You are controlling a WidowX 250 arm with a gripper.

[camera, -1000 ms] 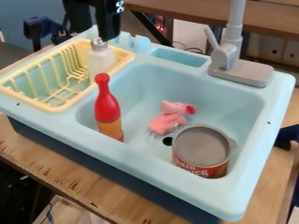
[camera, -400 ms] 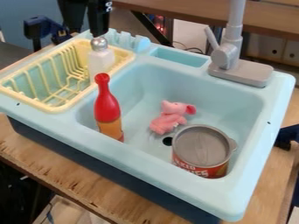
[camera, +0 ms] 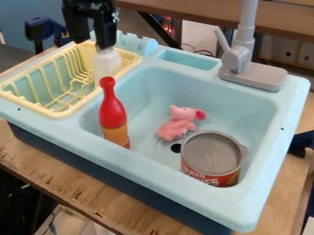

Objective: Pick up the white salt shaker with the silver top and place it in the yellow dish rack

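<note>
Your end effector is hanging open at white bottle's top, gripping nothing; yellow rack is apparently steadying bottle upright.

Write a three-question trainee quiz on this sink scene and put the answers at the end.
1. What is the gripper nearest to?
2. True or false: the grey faucet is mounted on the sink.
3. Which stands closer to the pink toy: (a) the red-topped bottle or (b) the can?

Key: 1. The white bottle. 2. True. 3. b.
</note>
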